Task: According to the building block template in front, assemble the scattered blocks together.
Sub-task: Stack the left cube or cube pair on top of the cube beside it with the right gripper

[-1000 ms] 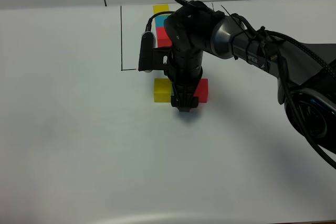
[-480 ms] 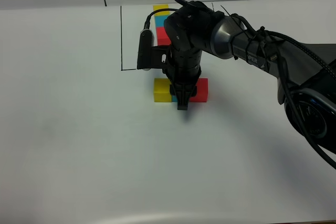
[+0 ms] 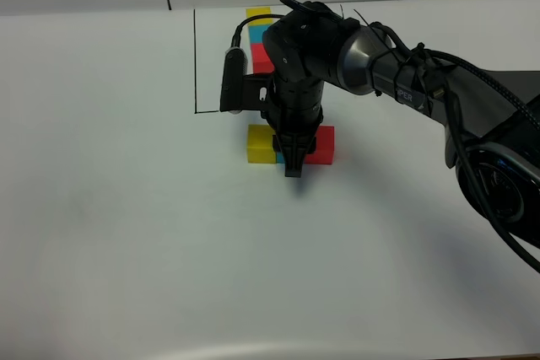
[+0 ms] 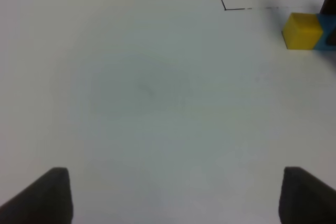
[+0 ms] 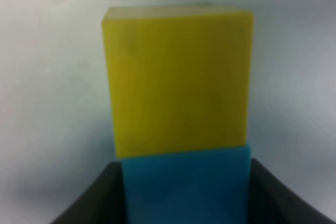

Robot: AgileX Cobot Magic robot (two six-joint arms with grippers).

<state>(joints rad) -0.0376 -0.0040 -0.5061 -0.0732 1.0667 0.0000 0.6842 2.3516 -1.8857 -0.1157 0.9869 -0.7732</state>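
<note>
The scattered blocks lie in a row just in front of the outlined area: a yellow block (image 3: 261, 143), a cyan-blue block (image 3: 278, 156) mostly hidden by the arm, and a red block (image 3: 321, 145). My right gripper (image 3: 293, 168) points straight down over the middle one. In the right wrist view its dark fingers (image 5: 89, 203) press both sides of the cyan-blue block (image 5: 184, 179), which touches the yellow block (image 5: 178, 77). The building block template (image 3: 256, 33) sits behind, partly covered by the arm. My left gripper (image 4: 178, 198) hovers open over bare table, far from the yellow block (image 4: 303, 30).
A black drawn line (image 3: 195, 61) frames the template area at the back. The right arm's cables and body (image 3: 472, 115) fill the right side. The white table (image 3: 126, 233) stretches wide to the left and front. A tiled wall rises behind.
The right gripper's fingers have closed from a wide stance to a narrow one around the cyan-blue block. The blocks and the left gripper have not visibly moved.
</note>
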